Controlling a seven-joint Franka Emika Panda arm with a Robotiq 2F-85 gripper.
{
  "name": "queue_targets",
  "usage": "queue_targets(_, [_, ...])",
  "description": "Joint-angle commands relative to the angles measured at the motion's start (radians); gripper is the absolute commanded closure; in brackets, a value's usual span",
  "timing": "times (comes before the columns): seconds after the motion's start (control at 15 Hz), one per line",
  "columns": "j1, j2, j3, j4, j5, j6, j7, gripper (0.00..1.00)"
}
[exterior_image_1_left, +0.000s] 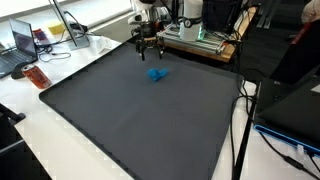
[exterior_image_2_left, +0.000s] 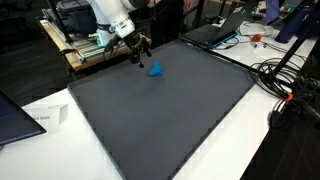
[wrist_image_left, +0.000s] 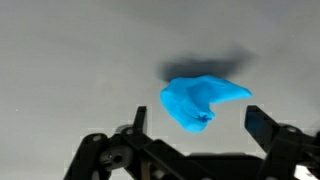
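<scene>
Fingers (wrist_image_left: 262, 125) stand wide apart and hold nothing. In the wrist view your two tips frame the lower edge, one on each side, with part of the blue lump between them. Blue lump (wrist_image_left: 200, 102) reaches just beyond the tips, roughly centred on the gap and touched by neither. It has a rounded body with a flat point sticking out to one side, and a dark shadow falls on the mat just behind it. In both exterior views the blue lump (exterior_image_1_left: 157, 73) (exterior_image_2_left: 155, 70) rests on the dark mat (exterior_image_1_left: 150, 125) close to its far edge. Your fingers (exterior_image_1_left: 147, 55) hang in the air just beside it, above the mat and clear of contact. The mat covers most of the white surface (exterior_image_1_left: 60, 135). Around it you have an open laptop (exterior_image_1_left: 22, 40) and a small orange thing (exterior_image_1_left: 38, 77) off one corner, and a bundle of cables (exterior_image_2_left: 285, 85) along another side. Your arm (exterior_image_2_left: 105, 20) comes in over the far edge. What the lump is made of cannot be told from these views.
</scene>
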Motion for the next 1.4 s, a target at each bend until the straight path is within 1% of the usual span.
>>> queue_targets(0.0, [0.028,-0.022,0.026,-0.024,0.080,0.051,0.085,0.00])
queue_targets(0.27, [0.054,-0.023,0.051,-0.023,0.181,0.111,0.169,0.00])
queue_targets(0.47, [0.077,-0.029,0.075,-0.020,0.277,0.169,0.206,0.00])
queue_targets(0.67, [0.103,-0.040,0.103,-0.024,0.346,0.207,0.244,0.00])
queue_targets(0.87, [0.128,-0.037,0.132,-0.021,0.387,0.230,0.307,0.00])
queue_targets(1.0, [0.141,-0.033,0.152,-0.021,0.392,0.235,0.372,0.00])
queue_targets(1.33, [0.160,-0.019,0.197,-0.021,0.367,0.244,0.625,0.00])
